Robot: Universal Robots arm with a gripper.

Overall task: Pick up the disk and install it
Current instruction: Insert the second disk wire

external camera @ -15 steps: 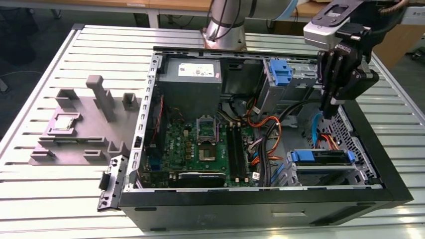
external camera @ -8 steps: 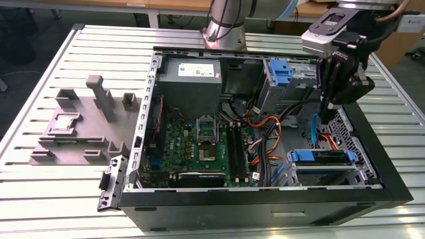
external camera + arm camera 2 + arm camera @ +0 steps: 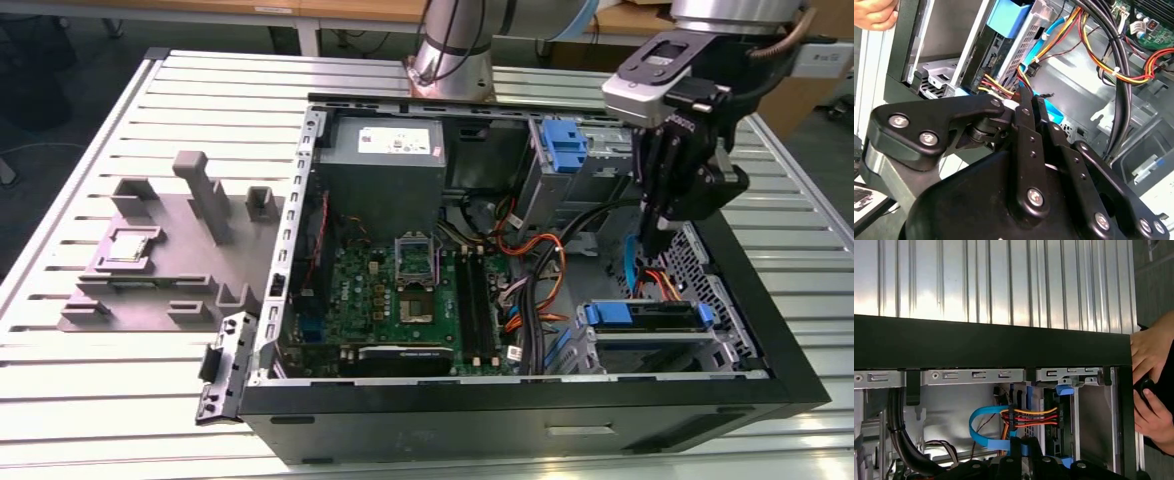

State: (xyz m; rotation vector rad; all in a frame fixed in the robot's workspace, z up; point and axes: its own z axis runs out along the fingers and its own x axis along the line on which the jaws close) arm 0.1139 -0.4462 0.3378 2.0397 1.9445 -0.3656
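Note:
The disk (image 3: 643, 316), a silver drive in a blue carrier, sits in the drive bay at the front corner of the open computer case (image 3: 534, 400), on the exterior view's right. In both wrist views it is in its metal cage with coloured power wires running to its end (image 3: 1004, 45) (image 3: 1054, 425). My gripper (image 3: 654, 240) hangs above the case's side wall, just behind the bay. Its black fingers (image 3: 1026, 102) are shut together with nothing between them, next to a blue flat cable (image 3: 985, 437).
A person's hands are at the table's edge beyond the case. A bare blue bracket (image 3: 566, 146) stands in the rear bay near a grey power supply (image 3: 384, 150). Motherboard (image 3: 400, 290) and cables (image 3: 534, 280) cover the floor. A grey fixture (image 3: 174, 250) lies outside the case.

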